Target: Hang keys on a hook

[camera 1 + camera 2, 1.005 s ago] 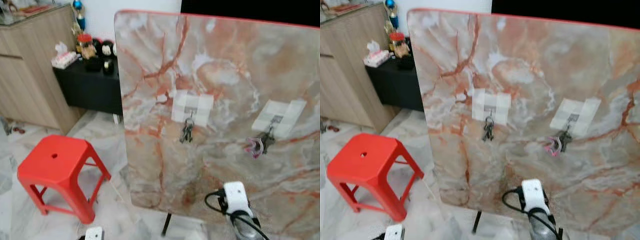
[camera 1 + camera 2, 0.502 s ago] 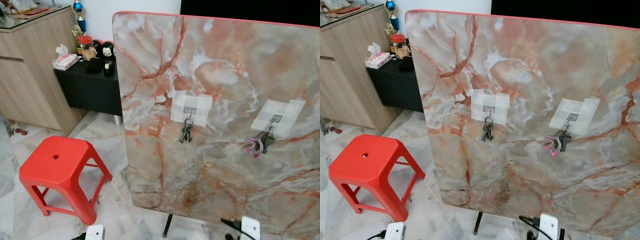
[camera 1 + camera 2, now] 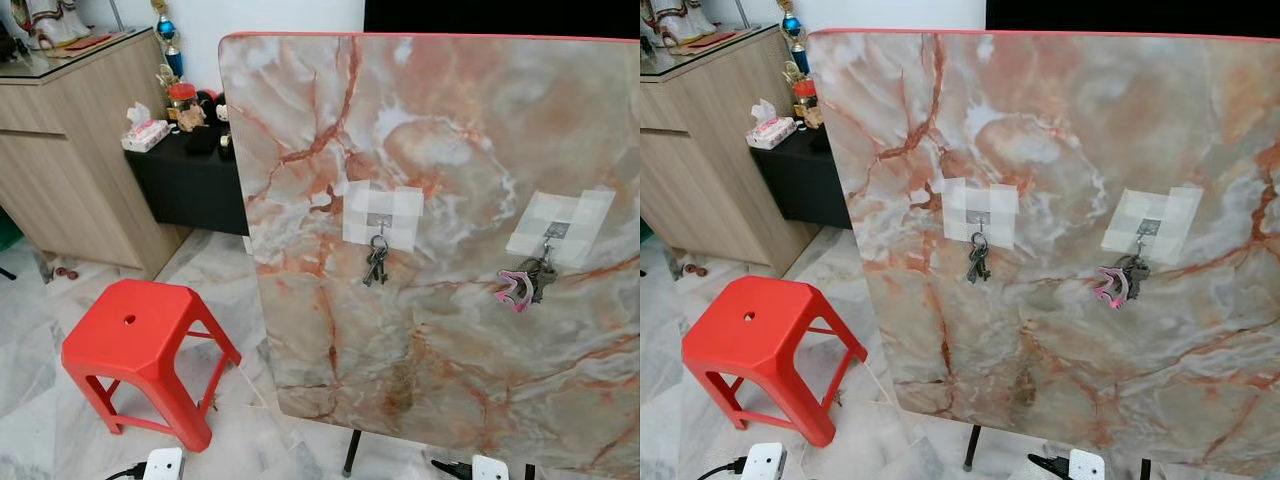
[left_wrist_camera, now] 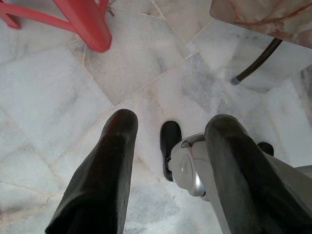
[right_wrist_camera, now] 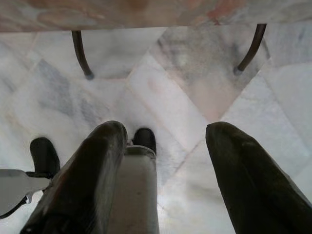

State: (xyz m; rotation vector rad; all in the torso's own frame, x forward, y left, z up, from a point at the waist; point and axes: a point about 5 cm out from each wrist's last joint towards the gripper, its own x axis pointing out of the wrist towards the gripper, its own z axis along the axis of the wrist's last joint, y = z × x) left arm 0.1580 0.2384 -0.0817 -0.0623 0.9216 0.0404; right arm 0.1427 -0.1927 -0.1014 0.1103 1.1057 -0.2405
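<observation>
An upright marble-patterned board (image 3: 440, 130) stands before me with two taped-on hooks. A small bunch of dark keys (image 3: 375, 264) hangs from the left hook (image 3: 378, 221). From the right hook (image 3: 554, 233) hangs a second bunch with a pink tag (image 3: 522, 287). Both arms hang low at the board's foot. My left gripper (image 4: 170, 119) is open and empty, pointing down at the floor. Over the tiles my right gripper (image 5: 165, 127) is also open, holding nothing.
A red plastic stool (image 3: 140, 350) stands on the marble floor to the left of the board. Behind it are a wooden cabinet (image 3: 70, 150) and a low black table (image 3: 190, 175) with a tissue box and jars. The board's thin dark legs (image 5: 80, 53) rest on the tiles.
My right arm has dropped from in front of the board's lower part to the picture's bottom edge. The view has shifted slightly. Both key bunches stay on their hooks.
</observation>
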